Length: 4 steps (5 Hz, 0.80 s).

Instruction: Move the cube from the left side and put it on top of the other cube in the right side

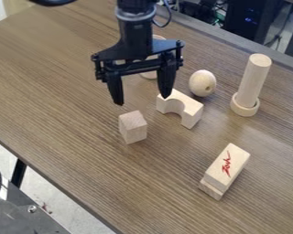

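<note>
Wood-grain surface (57, 87) runs across the view, cut off at the right and bottom edges; behind it, dark equipment (241, 18) with small blue lights is only partly in view, its cables hard to sort out. Above the surface the claw (141, 99) hangs wide apart with nothing between its fingers, its arm cropped by the top edge. One finger overlaps the top of the arch block (188, 109); whether they touch, I cannot tell. Behind the claw, a round wooden piece (150, 75) is mostly hidden. The left cube (133, 129) stands just beside the arch block, near the claw's tips. At the right, a block with red marks (226, 165) covers most of a lower wooden piece (210, 188). Farther back are a wooden ball (202, 83) and a cylinder (255, 77) upright in a ring (244, 110), its base hidden.
</note>
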### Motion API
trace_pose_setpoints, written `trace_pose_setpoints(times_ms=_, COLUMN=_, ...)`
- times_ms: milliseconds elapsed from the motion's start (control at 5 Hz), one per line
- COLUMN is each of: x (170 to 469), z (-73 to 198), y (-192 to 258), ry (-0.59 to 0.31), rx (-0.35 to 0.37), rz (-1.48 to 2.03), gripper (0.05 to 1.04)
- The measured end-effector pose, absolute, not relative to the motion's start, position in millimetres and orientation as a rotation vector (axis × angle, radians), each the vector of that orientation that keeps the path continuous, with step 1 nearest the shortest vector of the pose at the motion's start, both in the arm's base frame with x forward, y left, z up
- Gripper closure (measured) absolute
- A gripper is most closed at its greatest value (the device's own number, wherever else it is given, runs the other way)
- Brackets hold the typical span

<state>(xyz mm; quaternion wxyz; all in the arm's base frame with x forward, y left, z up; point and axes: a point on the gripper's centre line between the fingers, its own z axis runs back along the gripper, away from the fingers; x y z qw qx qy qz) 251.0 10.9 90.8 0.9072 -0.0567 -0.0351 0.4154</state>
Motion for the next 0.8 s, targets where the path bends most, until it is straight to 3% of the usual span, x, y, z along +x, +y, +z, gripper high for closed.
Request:
trace_pose_setpoints(times_ms=400, x=258.9, z=79.0, y=15.8, ry=-0.147, rx=-0.13, rz=0.788, gripper=0.083)
trace_pose_setpoints(times_ms=800, x=274.6, z=59.4, y=31.3, ry=-0.098, rx=-0.077, rz=0.794, gripper=0.083)
